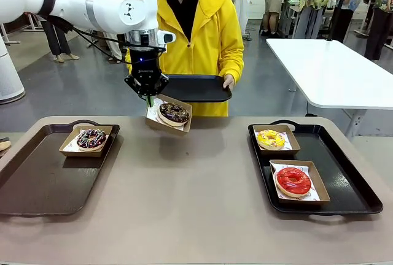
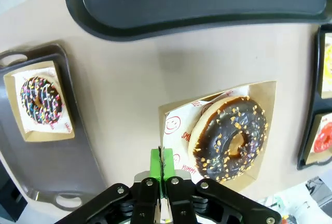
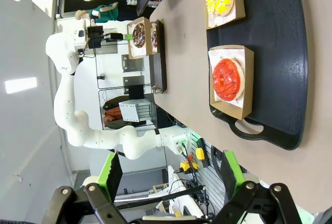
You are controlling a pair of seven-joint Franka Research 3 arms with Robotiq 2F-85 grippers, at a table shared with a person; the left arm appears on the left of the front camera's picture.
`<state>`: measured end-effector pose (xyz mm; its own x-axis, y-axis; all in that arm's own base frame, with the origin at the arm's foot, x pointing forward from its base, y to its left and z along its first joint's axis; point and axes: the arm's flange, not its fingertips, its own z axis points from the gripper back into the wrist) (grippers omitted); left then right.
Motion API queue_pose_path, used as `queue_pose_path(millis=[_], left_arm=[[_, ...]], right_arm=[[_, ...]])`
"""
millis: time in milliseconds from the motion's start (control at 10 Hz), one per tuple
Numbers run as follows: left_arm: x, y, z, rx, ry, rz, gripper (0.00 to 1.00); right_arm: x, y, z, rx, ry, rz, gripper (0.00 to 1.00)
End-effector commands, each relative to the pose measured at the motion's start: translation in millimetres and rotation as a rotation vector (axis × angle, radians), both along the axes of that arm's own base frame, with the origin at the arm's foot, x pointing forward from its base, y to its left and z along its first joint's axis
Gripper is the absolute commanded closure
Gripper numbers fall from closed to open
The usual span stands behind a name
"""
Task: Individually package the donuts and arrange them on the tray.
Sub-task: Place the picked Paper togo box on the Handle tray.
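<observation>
Left claw [image 1: 148,98], black with green pads, clenched on the left edge of a square brown paper-lined box [image 1: 169,115], lifted clear above the tan tabletop [image 1: 184,197] at the far middle. Inside the box, tilted, a chocolate ring donut with tan crumbs [image 1: 174,113]; in the left wrist view the same crumb donut [image 2: 229,139] lying on white printed paper, pads pinched flat on the box rim. Just beyond the claw, a black plastic tray [image 1: 196,88] held out over the far edge by a person in a yellow hooded jacket [image 1: 202,29], one hand [image 1: 229,81] gripping its right end.

Right claw [image 3: 168,175] released, green pads spread wide apart, hovering off the right end of the tabletop, holding nothing.

To the left, a dark rectangular tray [image 1: 43,179] carrying a brown box with the chocolate donut with purple-white sprinkles [image 1: 91,138] at its far right corner. To the right, another dark handled tray [image 1: 344,185] carrying two boxes: the yellow-glazed donut [image 1: 271,138] at the far side, the glossy red-glazed donut [image 1: 293,181] nearer, the two boxes close together but apart.
</observation>
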<state>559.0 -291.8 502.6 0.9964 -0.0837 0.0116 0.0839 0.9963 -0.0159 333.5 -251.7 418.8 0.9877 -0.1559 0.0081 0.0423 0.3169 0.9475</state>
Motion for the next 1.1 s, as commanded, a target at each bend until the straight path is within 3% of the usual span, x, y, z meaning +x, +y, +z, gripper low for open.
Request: queue_pose_path(millis=[0, 200, 400, 600, 1000], left_arm=[[-38, 40, 34, -0.028, -0.001, -0.016, 0.99], [-81, 78, 55, -0.013, -0.018, -0.006, 0.99], [-118, 129, 57, 0.012, -0.025, 0.044, 0.99], [-160, 172, 38, 0.07, -0.011, 0.105, 0.99], [-183, 241, -16, 0.121, 0.022, 0.176, 0.99]], right_arm=[[0, -2, 1, 0.011, -0.004, 0.004, 0.0], [0, -2, 1, 0.011, -0.004, 0.004, 0.0], [0, -2, 1, 0.011, -0.004, 0.004, 0.0], [0, -2, 1, 0.011, -0.004, 0.004, 0.0], [0, -2, 1, 0.011, -0.004, 0.004, 0.0]])
